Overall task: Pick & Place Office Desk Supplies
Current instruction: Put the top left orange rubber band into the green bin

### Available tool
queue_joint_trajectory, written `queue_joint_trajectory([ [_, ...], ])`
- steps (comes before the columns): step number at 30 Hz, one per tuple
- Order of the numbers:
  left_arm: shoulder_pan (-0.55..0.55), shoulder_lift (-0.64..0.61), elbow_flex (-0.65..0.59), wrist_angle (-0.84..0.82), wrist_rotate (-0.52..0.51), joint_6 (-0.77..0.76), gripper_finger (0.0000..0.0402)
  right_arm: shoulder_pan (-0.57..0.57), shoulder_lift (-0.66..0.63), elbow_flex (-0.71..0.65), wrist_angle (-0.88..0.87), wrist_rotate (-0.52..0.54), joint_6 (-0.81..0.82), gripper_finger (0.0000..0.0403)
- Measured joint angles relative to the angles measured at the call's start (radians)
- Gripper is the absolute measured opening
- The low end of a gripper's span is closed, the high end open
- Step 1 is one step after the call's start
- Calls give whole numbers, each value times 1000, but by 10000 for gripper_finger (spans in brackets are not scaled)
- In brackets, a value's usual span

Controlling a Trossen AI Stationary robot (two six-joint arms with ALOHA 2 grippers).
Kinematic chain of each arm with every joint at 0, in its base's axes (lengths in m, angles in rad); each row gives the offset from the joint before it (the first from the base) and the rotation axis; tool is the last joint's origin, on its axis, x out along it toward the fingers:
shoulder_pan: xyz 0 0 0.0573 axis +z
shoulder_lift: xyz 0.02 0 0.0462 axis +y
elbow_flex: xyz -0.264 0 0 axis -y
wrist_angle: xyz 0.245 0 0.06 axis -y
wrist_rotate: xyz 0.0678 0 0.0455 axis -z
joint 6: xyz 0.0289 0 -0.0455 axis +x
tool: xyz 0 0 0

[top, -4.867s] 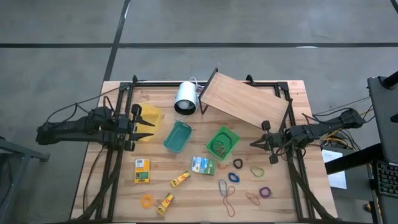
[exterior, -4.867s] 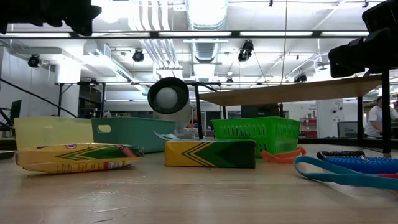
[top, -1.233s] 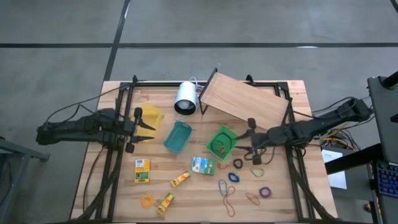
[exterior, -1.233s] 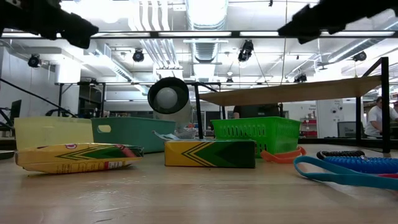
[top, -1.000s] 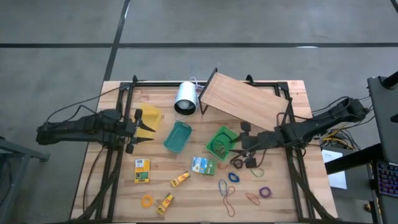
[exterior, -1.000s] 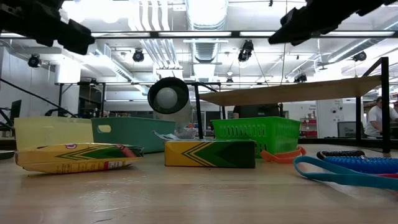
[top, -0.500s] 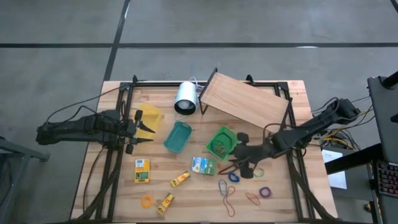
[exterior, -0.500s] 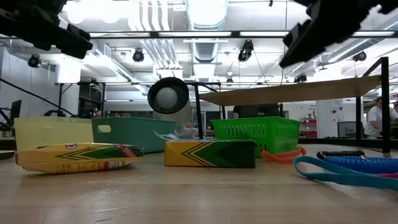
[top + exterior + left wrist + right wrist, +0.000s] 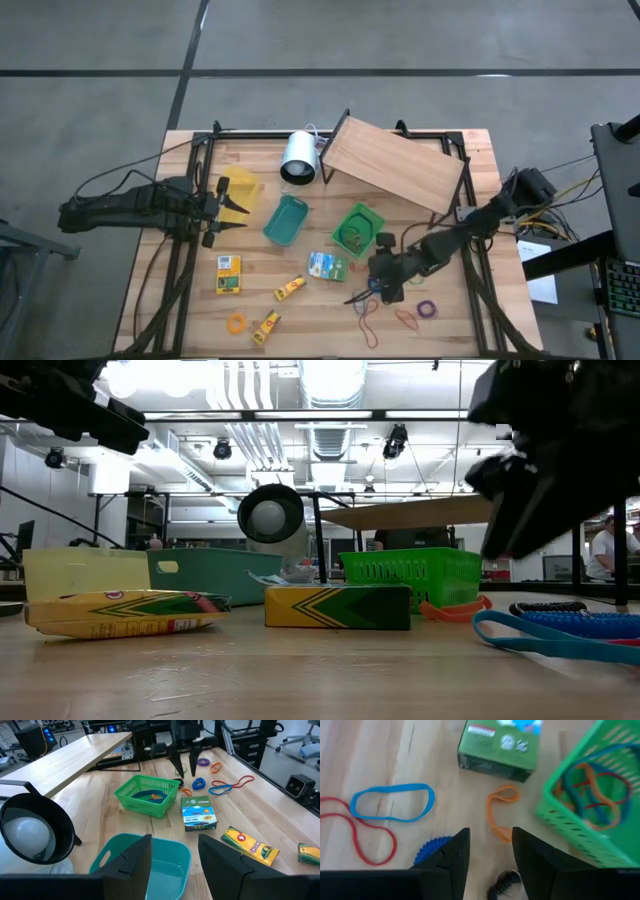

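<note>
Office desk supplies lie spread across the near half of the wooden table (image 9: 470, 150). Ordered by size, the layout is as follows.

One slanted wooden board (image 9: 395, 172) stands at the far side, with one white cylinder (image 9: 298, 157) beside it. Three bins follow: one yellow bin (image 9: 243, 189), one teal bin (image 9: 285, 220) and one green basket (image 9: 357, 228). The green basket holds several rubber bands; the right wrist view shows blue, orange and red loops inside it.

One green-and-white packet (image 9: 326, 265) lies just beside the basket, on its near side. One yellow box (image 9: 229, 274) lies near the left table edge. Two yellow tubes lie apart from each other: one tube (image 9: 290, 288) near the packet, and a second tube (image 9: 266, 327) at the near edge.

Loose bands on the table: one blue loop (image 9: 392, 801), one red loop (image 9: 365, 840), one small orange loop (image 9: 501, 810) between packet and basket, one purple loop (image 9: 427, 308), one orange loop (image 9: 236, 322) near the second tube.

Right gripper (image 9: 368, 288) hangs over the loose bands near the packet, fingers (image 9: 451, 860) spread apart, holding nothing. Left gripper (image 9: 232, 207) waits over the yellow bin, fingers (image 9: 131, 862) spread apart, holding nothing.
</note>
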Motion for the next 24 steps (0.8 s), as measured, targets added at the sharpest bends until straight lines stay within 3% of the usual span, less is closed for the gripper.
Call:
queue_joint_trajectory([
  [8,0,0,0,0,0,0,164,4,94,0,73,10,-3,140],
  [14,0,0,0,0,0,0,164,4,108,0,84,80,-4,137],
  [24,0,0,0,0,0,0,164,3,139,0,85,82,-4,138],
])
